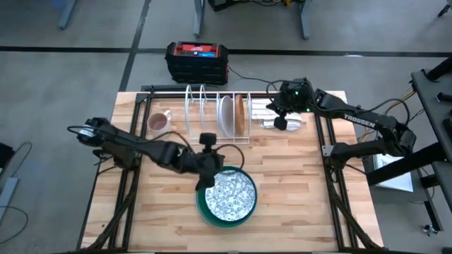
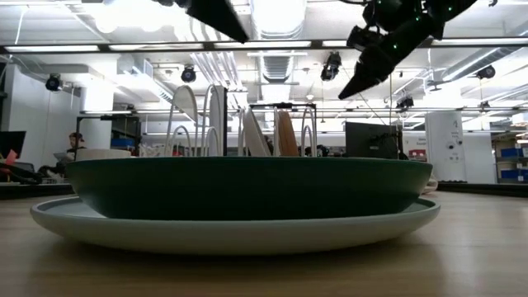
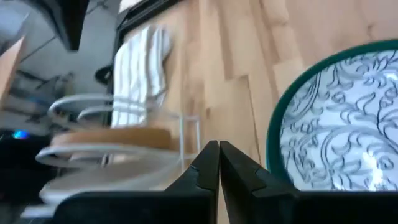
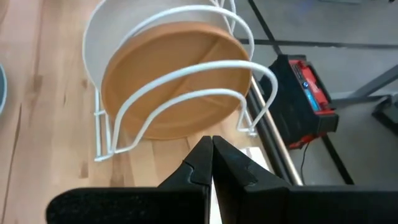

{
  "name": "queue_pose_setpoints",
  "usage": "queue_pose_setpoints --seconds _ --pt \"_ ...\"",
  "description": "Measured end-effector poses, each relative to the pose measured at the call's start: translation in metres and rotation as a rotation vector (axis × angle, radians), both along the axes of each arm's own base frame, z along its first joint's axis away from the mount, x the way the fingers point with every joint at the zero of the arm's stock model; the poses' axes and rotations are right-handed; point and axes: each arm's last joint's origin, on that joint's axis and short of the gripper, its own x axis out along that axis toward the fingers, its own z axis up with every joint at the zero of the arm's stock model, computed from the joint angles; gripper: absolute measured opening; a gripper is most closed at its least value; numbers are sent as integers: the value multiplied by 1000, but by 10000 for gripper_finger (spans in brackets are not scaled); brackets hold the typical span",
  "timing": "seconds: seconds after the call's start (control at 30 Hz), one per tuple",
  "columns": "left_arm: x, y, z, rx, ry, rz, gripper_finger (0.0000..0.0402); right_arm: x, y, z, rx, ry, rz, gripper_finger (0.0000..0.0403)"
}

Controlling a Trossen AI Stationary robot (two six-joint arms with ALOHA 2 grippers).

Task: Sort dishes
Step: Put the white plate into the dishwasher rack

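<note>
Toward the table's near side, a grey-patterned plate point(image 1: 229, 194) lies in a dark green plate point(image 2: 247, 186), which rests on a pale mint plate point(image 2: 247, 233). A white plate point(image 1: 227, 113) and a brown plate point(image 4: 174, 87) stand on edge in a white wire rack point(image 1: 201, 109) at the far side. My left gripper point(image 3: 219, 149) is shut, in the air beside the stack's far left rim point(image 1: 205, 183). My right gripper point(image 4: 211, 143) is shut and hovers over a striped cloth point(image 1: 272, 113) to the right of the rack, pointing at the brown plate.
A pinkish mug point(image 1: 158, 122) stands left of the rack. A black and red box point(image 1: 196, 60) sits on the floor beyond the table's far edge. Bare wood lies at the table's near left and right of the stack.
</note>
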Motion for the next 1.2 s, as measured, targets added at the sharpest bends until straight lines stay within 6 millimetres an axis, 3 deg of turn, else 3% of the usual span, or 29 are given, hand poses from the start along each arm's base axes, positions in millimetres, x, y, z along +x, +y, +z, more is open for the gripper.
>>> queue_pose_setpoints --seconds 0.23,0.5,1.2 --pt "8 49 -35 -27 50 110 0 -3 2 -17 23 32 1 0" --pt "11 89 -63 -41 5 200 0 -2 2 -17 1 22 10 0" --pt "10 124 -69 -43 -55 302 0 -2 1 -16 -6 23 13 0"
